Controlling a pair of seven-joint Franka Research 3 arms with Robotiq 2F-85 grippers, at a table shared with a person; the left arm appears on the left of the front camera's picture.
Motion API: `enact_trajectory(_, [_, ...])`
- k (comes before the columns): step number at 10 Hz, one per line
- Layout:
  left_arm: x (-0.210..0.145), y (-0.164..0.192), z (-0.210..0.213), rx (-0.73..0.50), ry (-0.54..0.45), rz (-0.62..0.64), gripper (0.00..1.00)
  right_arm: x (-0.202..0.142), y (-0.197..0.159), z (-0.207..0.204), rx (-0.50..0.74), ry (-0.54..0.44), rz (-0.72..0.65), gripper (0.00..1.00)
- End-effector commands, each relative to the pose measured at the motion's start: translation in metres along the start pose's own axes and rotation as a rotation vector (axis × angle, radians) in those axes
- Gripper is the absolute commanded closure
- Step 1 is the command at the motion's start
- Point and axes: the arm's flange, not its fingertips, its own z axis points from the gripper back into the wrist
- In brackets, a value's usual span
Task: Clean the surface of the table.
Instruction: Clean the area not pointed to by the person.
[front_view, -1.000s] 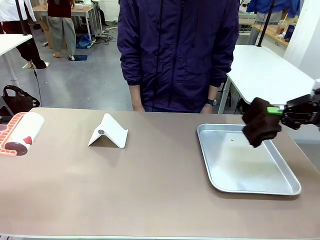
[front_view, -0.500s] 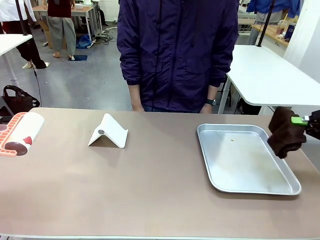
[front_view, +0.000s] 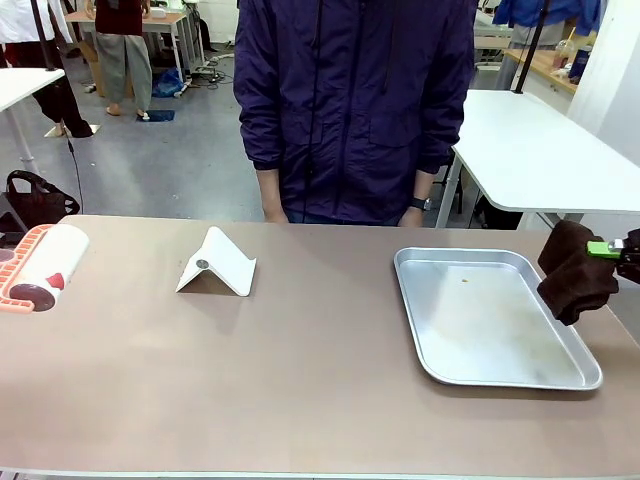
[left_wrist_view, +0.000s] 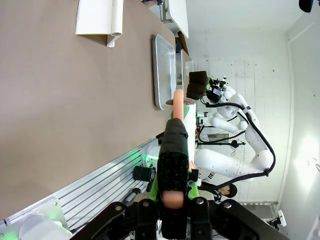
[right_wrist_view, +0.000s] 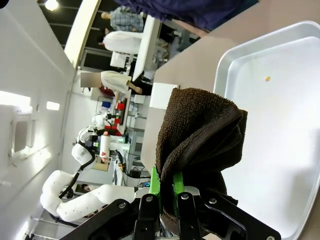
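Not yet wiping table (front_view: 320, 390). Pinching cloth (front_view: 572, 280) in right gripper (right_wrist_view: 166, 187) at 3 o'clock; clamping roller (front_view: 42, 262) in left gripper (left_wrist_view: 175, 134) at 9.

I read the tabletop (front_view: 320, 390) as smooth and matt, while the tray (front_view: 480, 330) on it is shiny bare metal. The dark cloth (front_view: 572, 280) looks like rough looped terry, and both the white stand (front_view: 222, 262) and the white-and-salmon roller (front_view: 45, 262) look like smooth plastic.

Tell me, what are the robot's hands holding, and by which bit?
The right gripper pinches a dark brown cloth at its bunched fold; the left gripper clamps a lint roller by its pink handle.
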Motion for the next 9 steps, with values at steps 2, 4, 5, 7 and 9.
enact_trajectory(2, [0.001,-0.003,0.001,-0.010,-0.009,0.005,0.78,0.003,0.000,0.000,-0.013,0.008,0.000,0.89])
enact_trajectory(4, [0.001,-0.003,0.001,-0.010,-0.009,0.005,0.78,0.008,-0.001,-0.005,-0.029,0.012,-0.004,0.89])
enact_trajectory(5, [0.001,-0.003,0.001,-0.010,-0.009,0.005,0.78,0.017,0.000,-0.013,-0.072,0.010,-0.006,0.89])
enact_trajectory(7, [0.001,-0.003,0.001,-0.010,-0.009,0.005,0.78,0.042,0.002,-0.032,-0.207,-0.005,-0.014,0.89])
enact_trajectory(9, [0.001,-0.003,0.001,-0.010,-0.009,0.005,0.78,0.072,-0.005,-0.064,-0.401,0.024,-0.064,0.89])
